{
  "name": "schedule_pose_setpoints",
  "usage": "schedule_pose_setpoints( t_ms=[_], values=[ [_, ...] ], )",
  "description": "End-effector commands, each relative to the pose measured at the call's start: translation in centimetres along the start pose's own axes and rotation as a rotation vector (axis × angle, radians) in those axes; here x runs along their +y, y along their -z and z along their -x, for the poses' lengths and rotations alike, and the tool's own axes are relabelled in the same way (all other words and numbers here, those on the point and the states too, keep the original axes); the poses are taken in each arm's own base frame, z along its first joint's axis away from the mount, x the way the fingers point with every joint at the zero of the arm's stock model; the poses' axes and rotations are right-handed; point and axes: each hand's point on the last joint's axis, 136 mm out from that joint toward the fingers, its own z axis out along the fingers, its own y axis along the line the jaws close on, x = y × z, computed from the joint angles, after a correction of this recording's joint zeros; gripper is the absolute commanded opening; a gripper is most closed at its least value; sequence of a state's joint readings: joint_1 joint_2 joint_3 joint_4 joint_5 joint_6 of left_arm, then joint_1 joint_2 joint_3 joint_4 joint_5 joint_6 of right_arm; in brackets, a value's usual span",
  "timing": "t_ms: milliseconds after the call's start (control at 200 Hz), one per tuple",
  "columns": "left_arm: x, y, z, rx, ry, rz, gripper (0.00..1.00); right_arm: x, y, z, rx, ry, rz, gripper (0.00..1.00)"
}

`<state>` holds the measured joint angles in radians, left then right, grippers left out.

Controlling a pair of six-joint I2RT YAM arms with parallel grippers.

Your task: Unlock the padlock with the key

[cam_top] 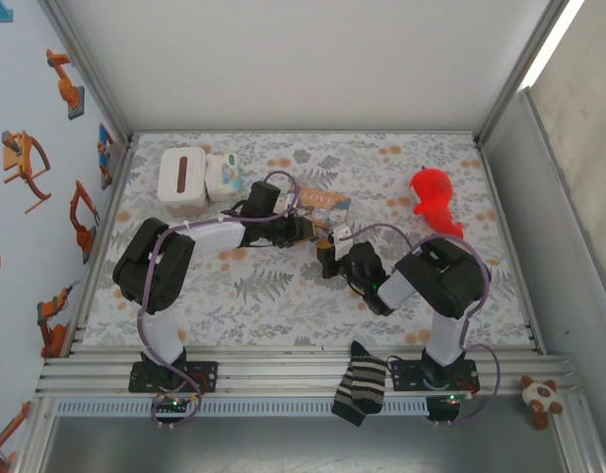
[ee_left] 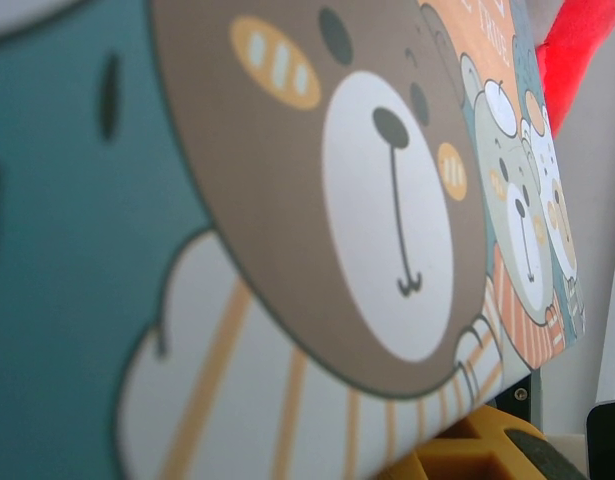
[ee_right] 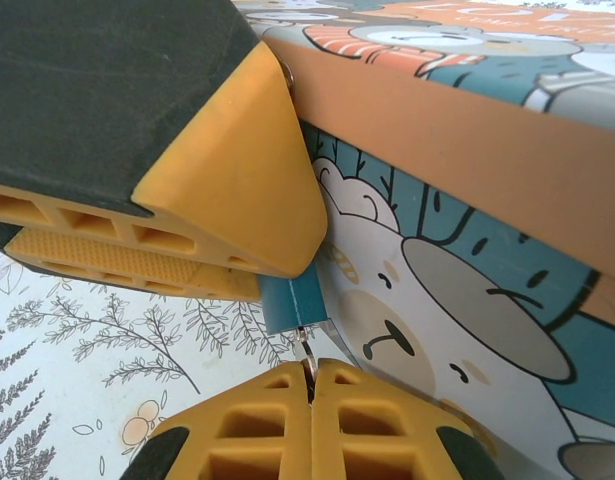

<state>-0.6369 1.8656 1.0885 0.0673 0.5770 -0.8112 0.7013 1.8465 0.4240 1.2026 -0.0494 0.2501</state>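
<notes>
padlock (ee_right: 292, 303) clamped in left gripper (ee_right: 272, 268) beside the bear-printed box (ee_right: 467, 300) — right gripper (ee_right: 309, 390) pinched together on the key (ee_right: 307, 350), its tip touching the padlock.

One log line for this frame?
left fingers: hold padlock | right fingers: pinch key | key tip at padlock base, insertion unclear
</notes>
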Motion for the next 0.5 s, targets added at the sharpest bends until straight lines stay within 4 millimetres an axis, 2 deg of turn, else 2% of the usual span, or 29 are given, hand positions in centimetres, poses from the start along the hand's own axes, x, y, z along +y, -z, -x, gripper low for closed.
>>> schedule_pose_setpoints(
  t_ms=[0, 120, 496],
  values=[
    [-2.7, -0.8, -3.4, 0.143, -0.006, -0.107, 0.27, 2.3, -0.8, 6.2, -0.203, -0.003, 0.093, 0.00],
    [-2.2, -1.2, -3.5, 0.149, 0.002, -0.099, 0.27, 1.9, -1.0, 5.5, -0.177, -0.011, 0.079, 0.00],
    [0.3, -3.3, -3.7, 0.148, 0.047, -0.070, 0.27, 0.3, -1.2, 1.4, -0.079, -0.027, 0.014, 0.00]
  ],
)
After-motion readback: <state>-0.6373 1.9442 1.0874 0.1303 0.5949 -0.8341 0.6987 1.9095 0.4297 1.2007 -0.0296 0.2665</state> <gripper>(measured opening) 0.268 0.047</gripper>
